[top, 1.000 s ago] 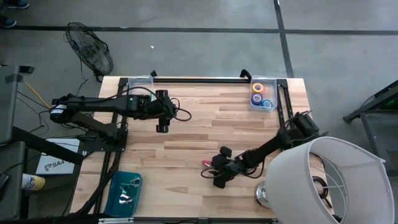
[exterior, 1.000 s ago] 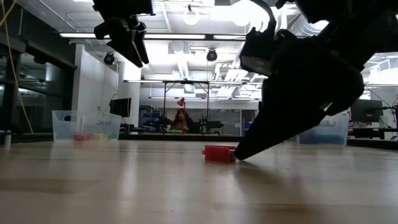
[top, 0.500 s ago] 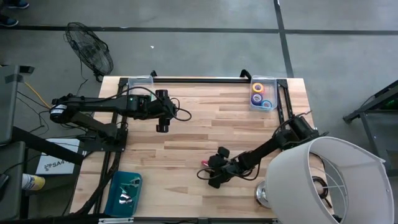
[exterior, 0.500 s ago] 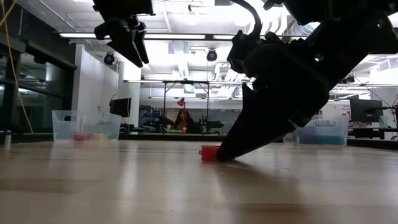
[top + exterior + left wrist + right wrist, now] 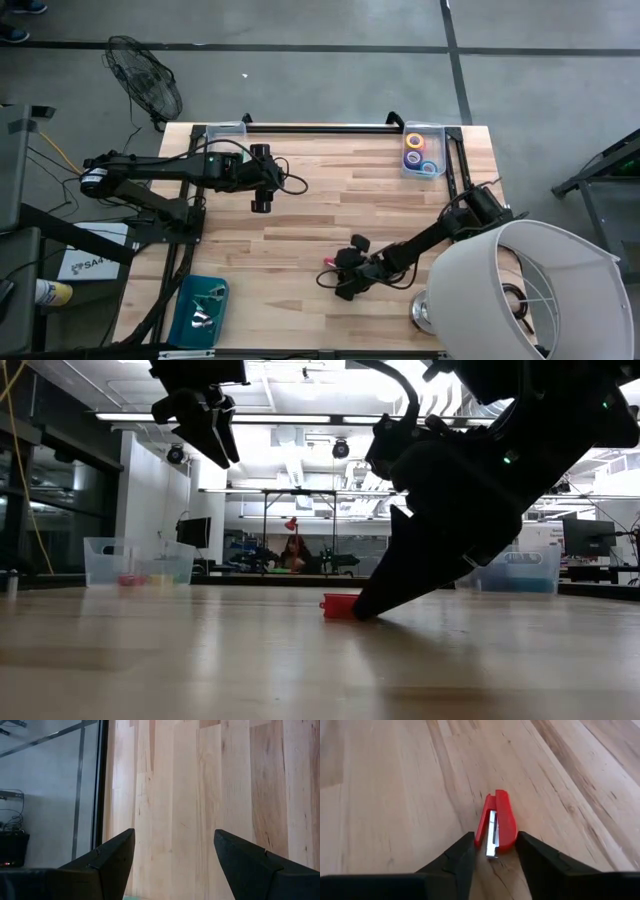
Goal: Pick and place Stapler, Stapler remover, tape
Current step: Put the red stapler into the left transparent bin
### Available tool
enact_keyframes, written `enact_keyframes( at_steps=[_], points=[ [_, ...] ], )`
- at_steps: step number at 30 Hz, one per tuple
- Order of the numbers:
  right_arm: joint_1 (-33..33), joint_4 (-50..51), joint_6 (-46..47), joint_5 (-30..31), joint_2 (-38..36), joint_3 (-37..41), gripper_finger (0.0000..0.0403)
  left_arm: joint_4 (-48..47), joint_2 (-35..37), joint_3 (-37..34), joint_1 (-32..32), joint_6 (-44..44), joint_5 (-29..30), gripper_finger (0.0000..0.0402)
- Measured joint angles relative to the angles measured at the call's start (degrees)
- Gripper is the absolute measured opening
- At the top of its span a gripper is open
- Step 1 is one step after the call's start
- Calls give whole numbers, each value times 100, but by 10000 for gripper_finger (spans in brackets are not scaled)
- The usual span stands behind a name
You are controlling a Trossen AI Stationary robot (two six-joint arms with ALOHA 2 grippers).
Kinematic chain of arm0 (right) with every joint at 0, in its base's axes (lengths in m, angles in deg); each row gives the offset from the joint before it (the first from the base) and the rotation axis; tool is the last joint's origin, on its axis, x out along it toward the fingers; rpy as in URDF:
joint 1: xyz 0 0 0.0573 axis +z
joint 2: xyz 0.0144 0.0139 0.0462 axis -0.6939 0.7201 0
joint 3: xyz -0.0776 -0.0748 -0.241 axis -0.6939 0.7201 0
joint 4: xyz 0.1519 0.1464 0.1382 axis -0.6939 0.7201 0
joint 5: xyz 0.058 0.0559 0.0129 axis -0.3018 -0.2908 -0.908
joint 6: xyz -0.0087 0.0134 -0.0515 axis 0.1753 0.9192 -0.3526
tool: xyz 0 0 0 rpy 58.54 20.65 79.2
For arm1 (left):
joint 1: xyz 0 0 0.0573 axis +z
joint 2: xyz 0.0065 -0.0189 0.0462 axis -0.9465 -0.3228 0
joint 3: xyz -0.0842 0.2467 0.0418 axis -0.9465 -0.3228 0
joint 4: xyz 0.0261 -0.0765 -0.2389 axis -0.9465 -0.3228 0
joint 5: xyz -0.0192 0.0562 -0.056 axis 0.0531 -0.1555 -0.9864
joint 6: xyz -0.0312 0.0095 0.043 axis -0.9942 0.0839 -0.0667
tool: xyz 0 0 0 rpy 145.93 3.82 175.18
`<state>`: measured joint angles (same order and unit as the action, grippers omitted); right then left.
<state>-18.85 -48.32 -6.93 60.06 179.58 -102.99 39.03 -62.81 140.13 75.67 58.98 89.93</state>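
Red stapler, table's 6 o'clock, lying sideways between right gripper's narrowed fingers; may squirt out.

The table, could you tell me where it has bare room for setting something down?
The table is bare across its middle, between the left gripper and the tape bin. The front is crowded: the right gripper straddles a red stapler, with a teal tray and lampshade at the corners.
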Motion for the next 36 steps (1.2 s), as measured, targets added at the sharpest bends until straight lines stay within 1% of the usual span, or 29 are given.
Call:
enact_keyframes(
  at_steps=[7,12,24,26,28,36],
  points=[
    [0,31,9,9,0,5,102,-4,0,0,-1,2,0,269],
    [0,35,13,8,0,9,79,-4,0,0,-1,41,0,269],
    [0,26,2,-32,0,11,74,-7,0,-2,-1,59,-2,269],
    [-2,82,-5,-56,0,9,76,-4,0,0,-1,61,-2,269],
    [-2,148,-14,-91,0,2,86,-7,0,0,-1,61,-3,269],
    [-32,205,-254,-163,0,5,153,-7,0,0,0,61,-4,269]
  ],
)
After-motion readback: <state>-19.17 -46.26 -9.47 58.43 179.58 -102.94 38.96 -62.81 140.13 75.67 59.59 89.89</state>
